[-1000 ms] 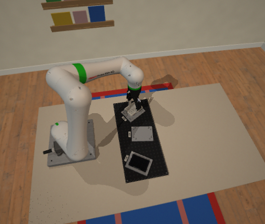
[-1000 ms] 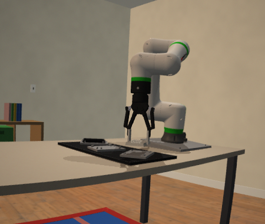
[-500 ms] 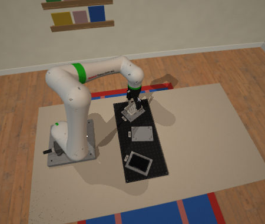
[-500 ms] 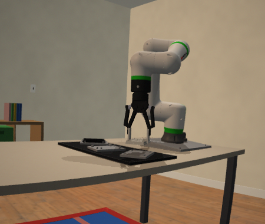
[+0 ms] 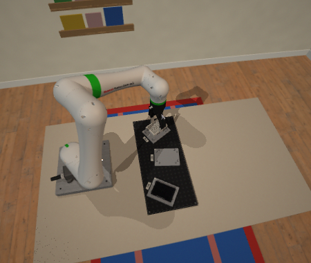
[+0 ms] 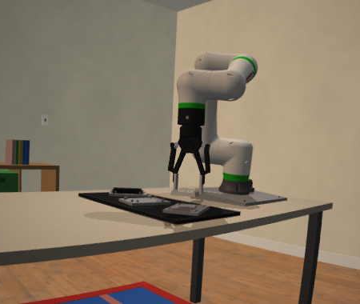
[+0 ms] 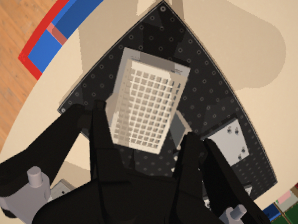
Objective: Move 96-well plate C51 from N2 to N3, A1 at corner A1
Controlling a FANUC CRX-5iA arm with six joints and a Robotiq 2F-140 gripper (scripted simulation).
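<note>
The white 96-well plate C51 (image 5: pixel 153 127) is held between my gripper's (image 5: pixel 157 122) fingers, a little above the grey nest N2 (image 5: pixel 157 134) at the far end of the black deck. In the side view the plate (image 6: pixel 187 191) hangs level above that nest (image 6: pixel 186 208), and the gripper (image 6: pixel 188 187) points straight down. In the wrist view the plate (image 7: pixel 150 106) lies between the two dark fingers, with the nest showing beneath it. The empty nest N3 (image 5: pixel 166 156) is in the middle of the deck. The black plate C15 (image 5: pixel 162 191) sits on nest N1 at the near end.
The black deck (image 5: pixel 165 166) lies on a beige table. The arm's base plate (image 5: pixel 83 167) stands to the left of the deck. Small labels (image 5: pixel 152 157) lie beside each nest. The empty nest also shows in the wrist view (image 7: pixel 229 141).
</note>
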